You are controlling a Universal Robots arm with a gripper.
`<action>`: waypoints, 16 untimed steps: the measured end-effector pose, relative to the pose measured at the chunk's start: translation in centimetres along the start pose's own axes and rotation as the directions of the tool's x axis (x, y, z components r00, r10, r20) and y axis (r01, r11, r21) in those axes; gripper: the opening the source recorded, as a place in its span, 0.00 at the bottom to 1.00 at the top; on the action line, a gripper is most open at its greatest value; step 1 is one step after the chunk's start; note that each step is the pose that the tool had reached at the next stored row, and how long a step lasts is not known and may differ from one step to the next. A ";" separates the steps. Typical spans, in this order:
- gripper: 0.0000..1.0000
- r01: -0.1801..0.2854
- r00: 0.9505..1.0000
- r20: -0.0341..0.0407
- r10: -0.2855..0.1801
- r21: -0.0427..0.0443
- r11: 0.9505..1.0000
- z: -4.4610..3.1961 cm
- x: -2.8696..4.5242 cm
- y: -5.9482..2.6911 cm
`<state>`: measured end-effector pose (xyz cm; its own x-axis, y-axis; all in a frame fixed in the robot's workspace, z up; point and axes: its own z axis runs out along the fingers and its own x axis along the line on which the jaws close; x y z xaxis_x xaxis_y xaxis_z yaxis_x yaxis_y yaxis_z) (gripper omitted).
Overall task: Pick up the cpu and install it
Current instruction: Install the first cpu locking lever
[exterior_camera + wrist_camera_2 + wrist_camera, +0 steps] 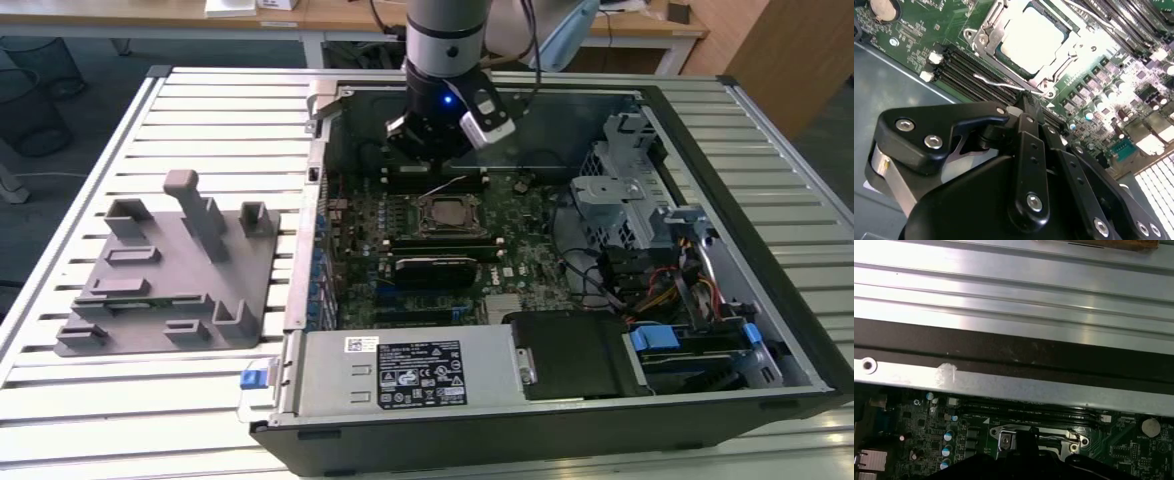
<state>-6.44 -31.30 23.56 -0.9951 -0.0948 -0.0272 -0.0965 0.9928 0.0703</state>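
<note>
Pincer (1026, 107) shut and empty over socket lever (1004, 85), cpu (1031, 37) already seated in socket's centre; risks snagging lever, scraping memory slots (969, 67).

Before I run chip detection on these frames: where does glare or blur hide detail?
In the second wrist view the pale silvery square cpu is washed nearly white by glare in its socket, and the black gripper up close is soft. In the first wrist view the ribbed metal table reflects brightly. The exterior view is evenly lit.
</note>
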 end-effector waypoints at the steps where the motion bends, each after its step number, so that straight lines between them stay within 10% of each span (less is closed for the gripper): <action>1: 0.11 0.001 1.000 0.000 -0.001 0.000 1.000 0.05 -0.01 0.00; 16: 0.11 0.022 1.000 -0.002 -0.022 0.000 1.000 0.93 -0.91 0.30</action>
<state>-5.55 -30.85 22.68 -0.9928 -0.1166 -0.0270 -0.1182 0.9905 0.0698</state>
